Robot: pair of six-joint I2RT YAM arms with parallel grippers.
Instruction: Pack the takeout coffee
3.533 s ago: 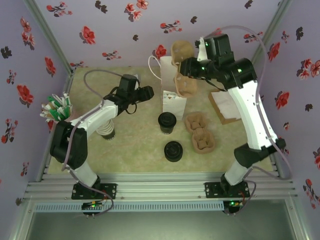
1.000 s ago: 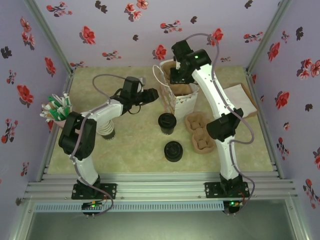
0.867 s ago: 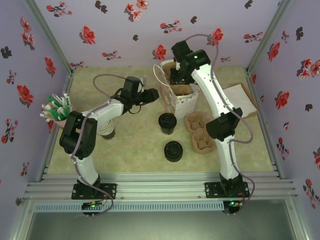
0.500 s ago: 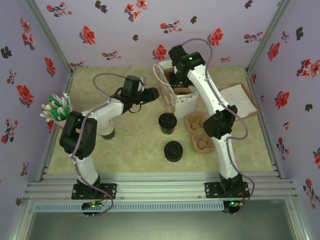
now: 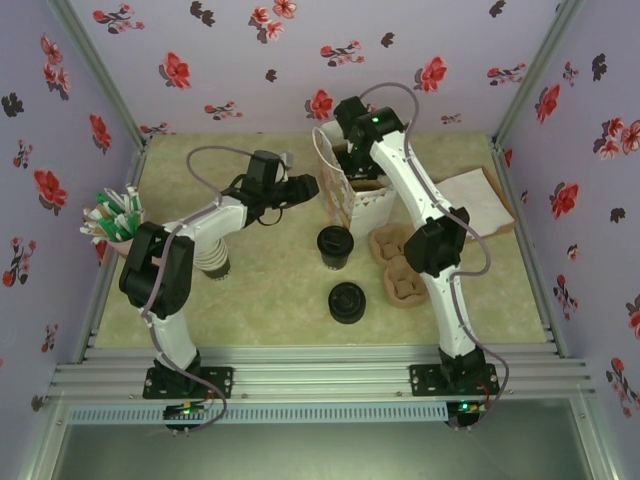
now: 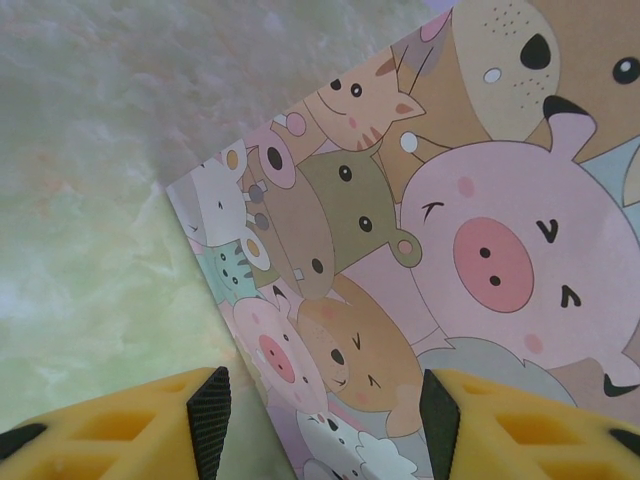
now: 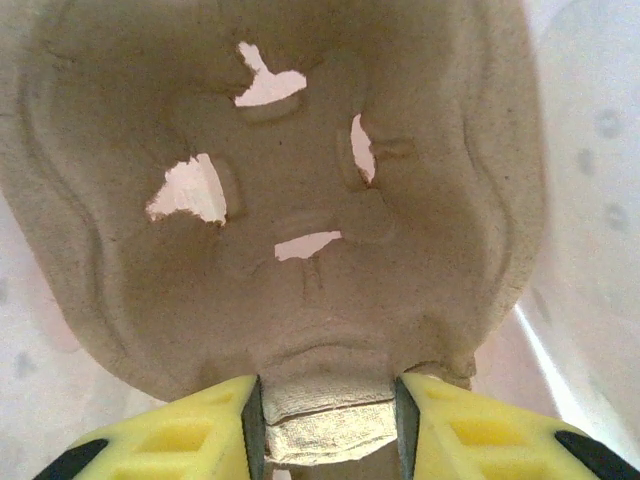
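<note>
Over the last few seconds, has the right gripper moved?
Yes. The right gripper, shut on a pulp carrier, has shifted left, away from the spare carriers on the table, and down into the paper bag.

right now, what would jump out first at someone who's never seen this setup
The right gripper reaches down into a paper bag printed with cartoon animals at the far middle of the table, clamped on a pulp cup carrier inside it. The left gripper hangs open at the bag's left side, its yellow fingers either side of the bag's edge. Red-flowered lilac walls enclose it all.
</note>
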